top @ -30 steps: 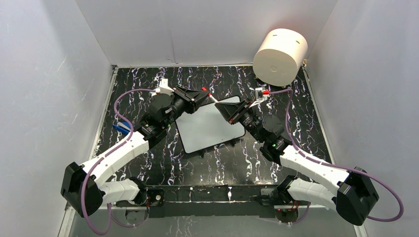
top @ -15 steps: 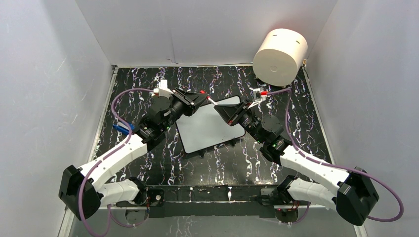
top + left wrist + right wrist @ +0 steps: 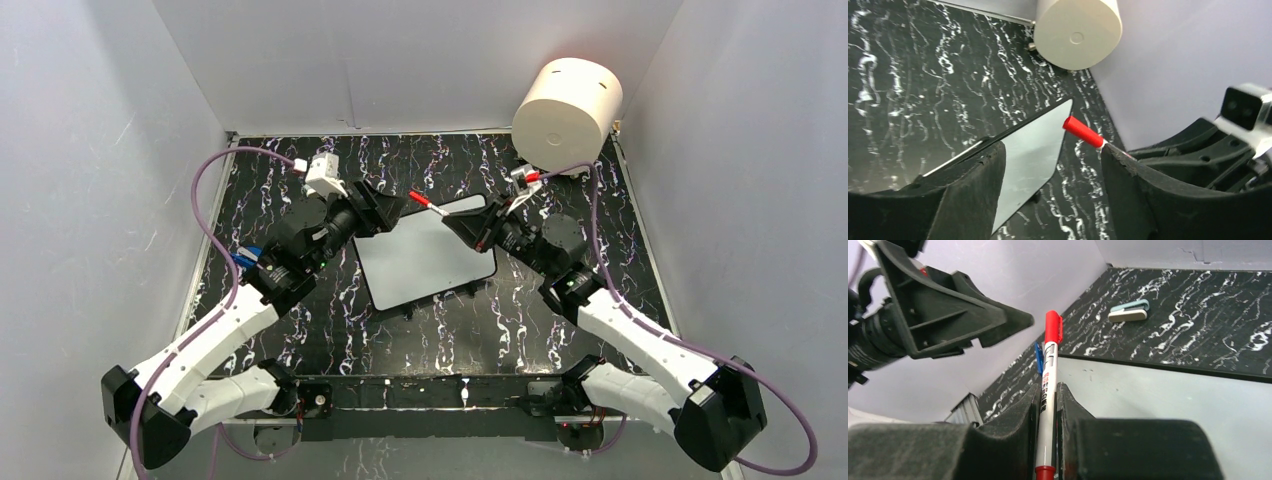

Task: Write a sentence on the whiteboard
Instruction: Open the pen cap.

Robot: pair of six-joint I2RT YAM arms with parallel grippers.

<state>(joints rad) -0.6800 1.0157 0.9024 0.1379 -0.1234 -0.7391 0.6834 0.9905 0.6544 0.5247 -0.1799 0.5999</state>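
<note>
The whiteboard (image 3: 425, 262) lies flat mid-table, its face plain white with no sentence in view; it also shows in the wrist views (image 3: 1033, 150) (image 3: 1173, 390). My right gripper (image 3: 455, 222) (image 3: 1048, 387) is shut on a white marker (image 3: 1049, 370) with its red cap (image 3: 424, 201) (image 3: 1083, 131) on, held above the board's far edge and pointing at the left gripper. My left gripper (image 3: 395, 205) (image 3: 1053, 150) stands open a short way left of the cap, with nothing between its fingers.
A cream cylinder (image 3: 567, 115) (image 3: 1078, 30) lies on its side in the far right corner. A blue object (image 3: 245, 257) (image 3: 1038, 357) sits by the left wall. A small pale stapler lies on the black marbled table. White walls enclose three sides.
My left gripper has opened and drawn back to the left, away from the marker's cap. The right gripper stays shut on the marker, which has tilted a little; the cap is still on.
</note>
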